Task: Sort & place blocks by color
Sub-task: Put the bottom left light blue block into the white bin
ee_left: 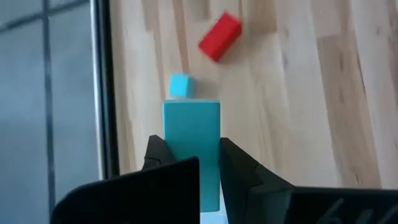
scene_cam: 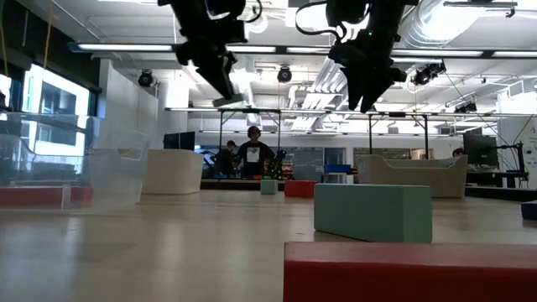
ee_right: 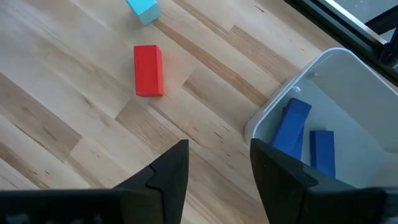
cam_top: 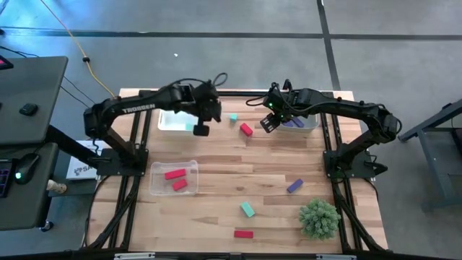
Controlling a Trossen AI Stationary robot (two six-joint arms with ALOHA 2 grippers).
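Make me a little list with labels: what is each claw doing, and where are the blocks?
left claw: shut on a teal block, held in the air by the far-left tray
right claw: open and empty, beside the far-right tray
far-right tray: two blue blocks
near-left tray: two red blocks
loose on table: red block, small teal block, blue block, teal block, red block
also there: spiky green plant
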